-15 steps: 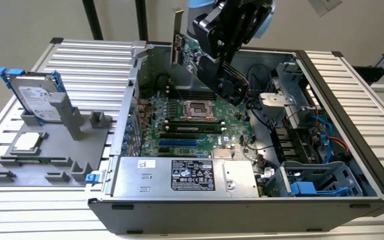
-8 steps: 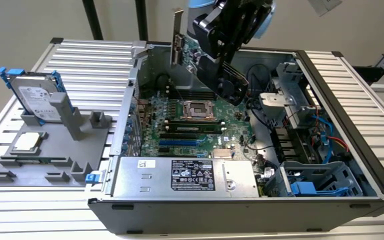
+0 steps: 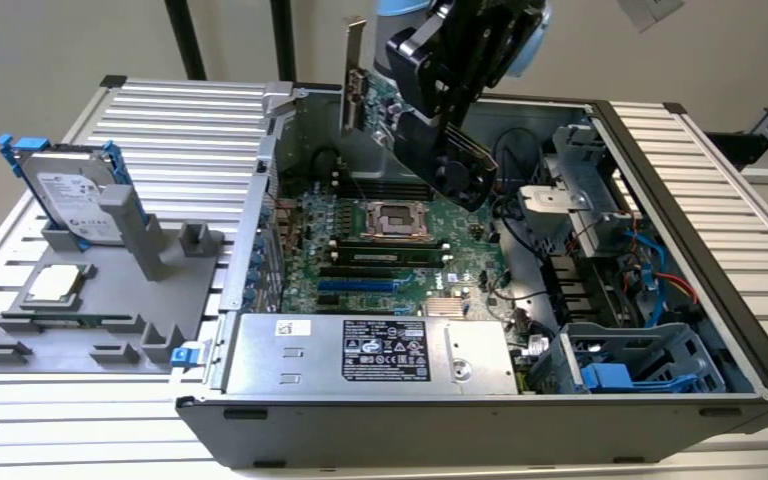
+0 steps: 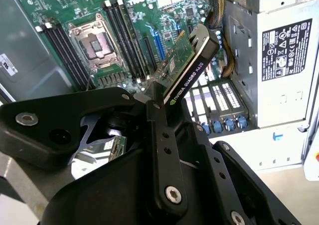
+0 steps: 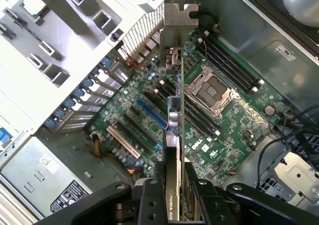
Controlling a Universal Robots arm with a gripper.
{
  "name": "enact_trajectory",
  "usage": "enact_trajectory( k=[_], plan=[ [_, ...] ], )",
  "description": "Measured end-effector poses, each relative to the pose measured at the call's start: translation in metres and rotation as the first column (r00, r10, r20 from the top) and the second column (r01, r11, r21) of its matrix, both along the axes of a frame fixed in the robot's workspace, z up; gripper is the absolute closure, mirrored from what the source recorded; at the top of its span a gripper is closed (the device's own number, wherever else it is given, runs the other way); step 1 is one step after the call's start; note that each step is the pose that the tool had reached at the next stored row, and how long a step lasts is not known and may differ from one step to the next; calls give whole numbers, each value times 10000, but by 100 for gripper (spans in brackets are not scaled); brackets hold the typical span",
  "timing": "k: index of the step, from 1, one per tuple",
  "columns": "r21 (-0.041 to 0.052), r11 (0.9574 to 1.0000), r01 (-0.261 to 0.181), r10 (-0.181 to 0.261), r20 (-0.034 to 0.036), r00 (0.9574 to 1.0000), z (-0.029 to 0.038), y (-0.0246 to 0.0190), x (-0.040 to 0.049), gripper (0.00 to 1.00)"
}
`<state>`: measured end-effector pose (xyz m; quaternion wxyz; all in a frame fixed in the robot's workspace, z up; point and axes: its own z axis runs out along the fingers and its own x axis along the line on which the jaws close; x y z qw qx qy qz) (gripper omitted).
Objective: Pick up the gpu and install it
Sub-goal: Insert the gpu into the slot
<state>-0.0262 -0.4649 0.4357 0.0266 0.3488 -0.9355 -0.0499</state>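
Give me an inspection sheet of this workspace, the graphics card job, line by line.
Surface: slatted metal table, open computer case on it.
Job's things: gpu held above the motherboard, not seated.
Clutter: hard drive and CPU chip on grey fixture.
Grippers: gripper jaws shut on the gpu.
Cables: blue and red cables inside the case.
Surroundings: pale wall, black posts.

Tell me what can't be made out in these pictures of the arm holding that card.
1. Exterior view: the end effector covers part of the gpu, and the picture's top edge cuts the end effector off.
2. First wrist view: the gpu shows edge-on, so its faces are hidden, and it covers some slots on the motherboard.
3. Second wrist view: the end effector hides the gpu's gripped end.
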Motion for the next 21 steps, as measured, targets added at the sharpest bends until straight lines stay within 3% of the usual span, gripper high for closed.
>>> enact_trajectory(
  k=[11, 21],
  plan=[
    [0, 9999, -126, 126, 0, 9999, 0, 0, 0, 100],
    [0, 9972, -753, 753, 0, 9972, 0, 0, 0, 100]
  ],
)
